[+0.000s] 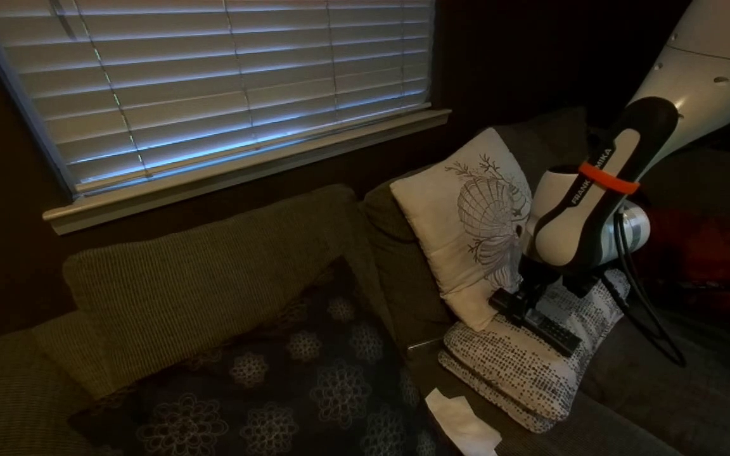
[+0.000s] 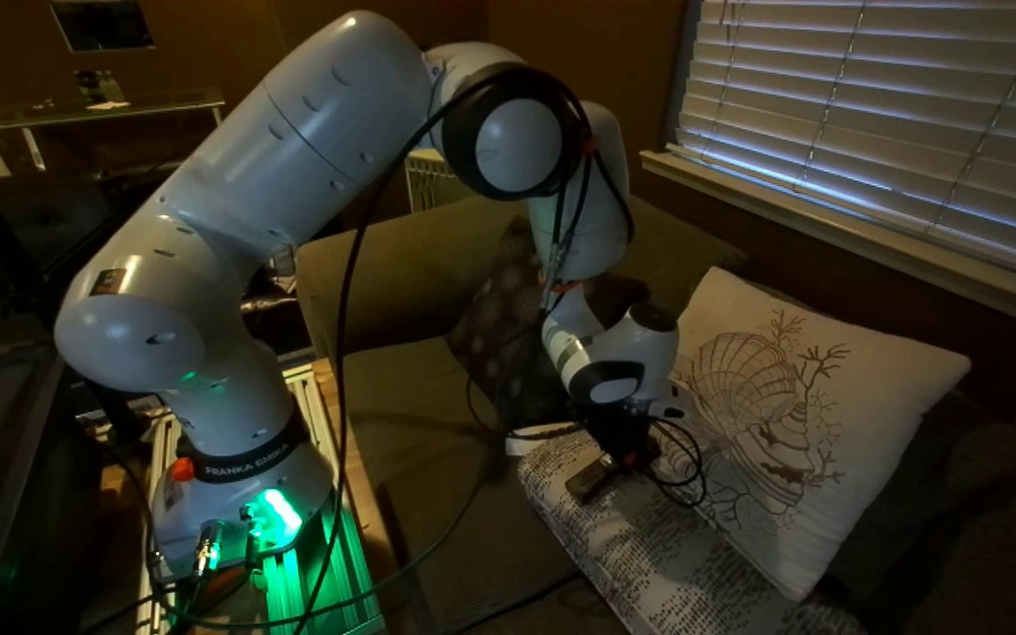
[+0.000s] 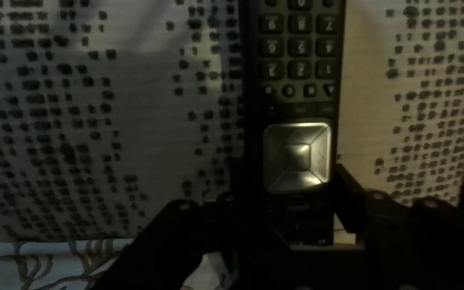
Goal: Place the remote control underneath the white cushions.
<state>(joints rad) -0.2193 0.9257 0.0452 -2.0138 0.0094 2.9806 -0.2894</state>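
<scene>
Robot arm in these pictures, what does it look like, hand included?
The Franka Emika Panda arm is white and rounded, with black joint trim, pale FRANKA EMIKA lettering, black cables, an orange band and a green light on its base. The hand is black, with jointed fingers.

Pale blinds [image 1: 181,85] glow bluish above a dim, ribbed couch [image 1: 200,272].

A dark flowered cushion [image 1: 289,380] rests on the sofa [image 1: 206,272] beside what looks like paper [image 1: 463,421], below white blinds [image 1: 244,76].
</scene>
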